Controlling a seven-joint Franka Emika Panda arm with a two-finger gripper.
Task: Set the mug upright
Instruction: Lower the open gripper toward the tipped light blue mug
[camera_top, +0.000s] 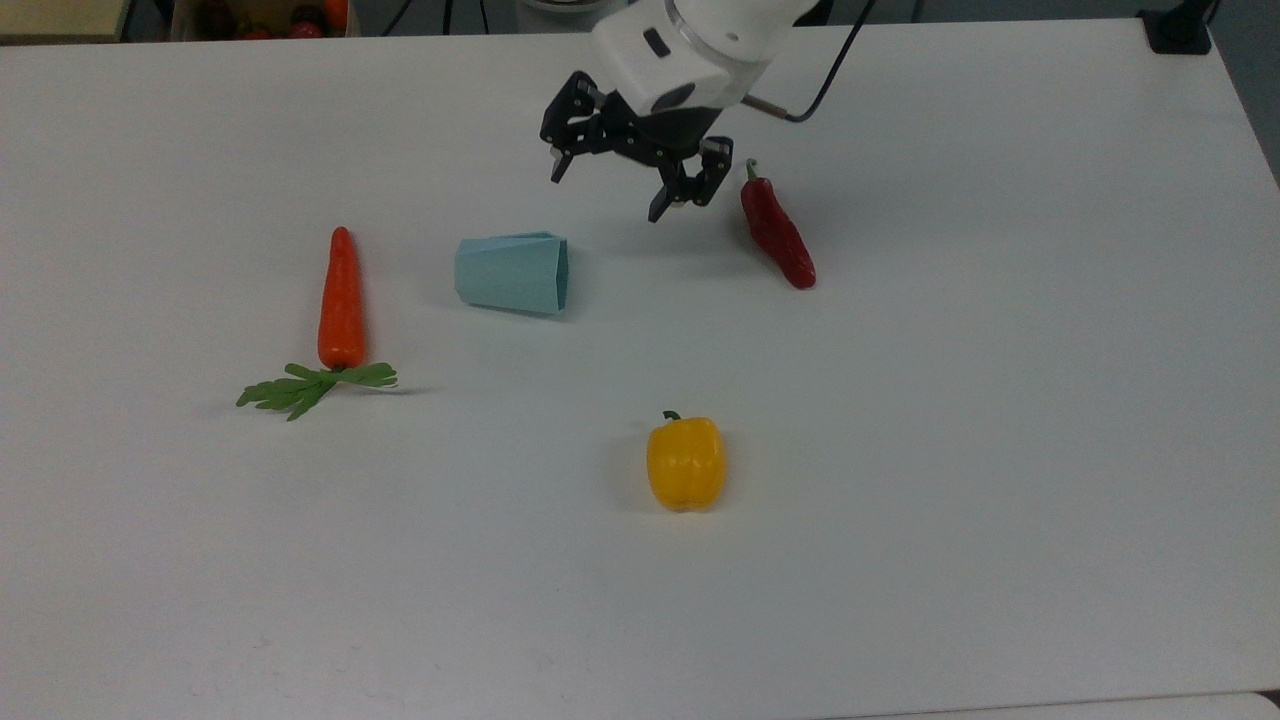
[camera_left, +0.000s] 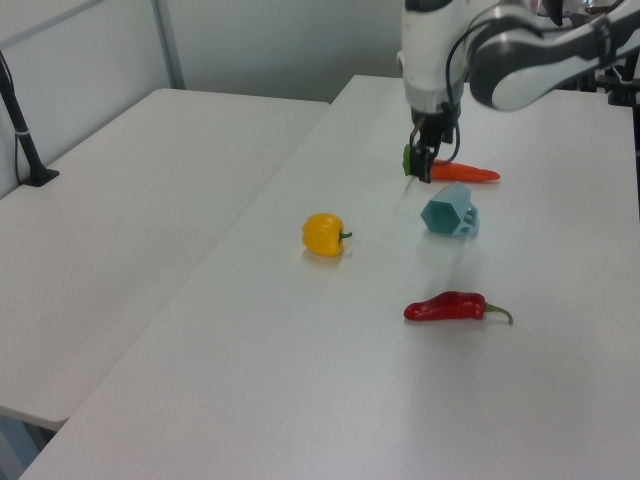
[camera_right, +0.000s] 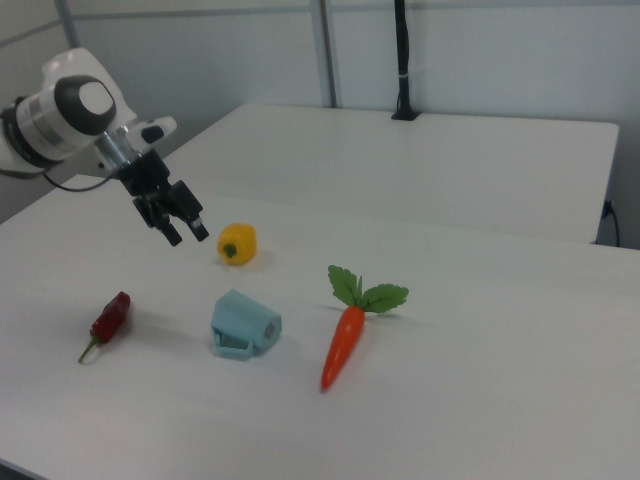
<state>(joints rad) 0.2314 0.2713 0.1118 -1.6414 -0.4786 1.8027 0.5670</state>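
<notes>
- The claw (camera_top: 610, 188) hangs above the white counter (camera_top: 1000, 450) with its two fingers spread apart and nothing between them; the top view shows the gap most plainly.
- The mug (camera_top: 512, 273), pale blue-teal and faceted, lies on its side on the counter, below the claw and toward the top view's left, apart from it.
- In the top view the mug's wide rim faces the top view's right and its narrow base the top view's left; no handle shows there.
- The right view shows the mug (camera_right: 245, 325) with a handle against the counter on its near side, a detail hidden from above.
- The left view looks into the mug (camera_left: 449, 212) through its polygonal mouth, and the claw (camera_left: 424, 163) sits just above and to the left view's left of it.
- A red chili pepper (camera_top: 777, 230) lies just beside the claw on the top view's right, its green stem end nearest the fingers.
- In the right view the same chili pepper (camera_right: 108, 320) lies well below the claw (camera_right: 186, 229), so the two are clearly apart in height.
- A carrot (camera_top: 341, 300) with green leaves lies beyond the mug from the claw, on the top view's left.
- In the left view the claw overlaps the carrot's (camera_left: 462, 173) leafy end.
- A yellow bell pepper (camera_top: 685, 464) sits well below the claw in the top view, stem up-frame.
</notes>
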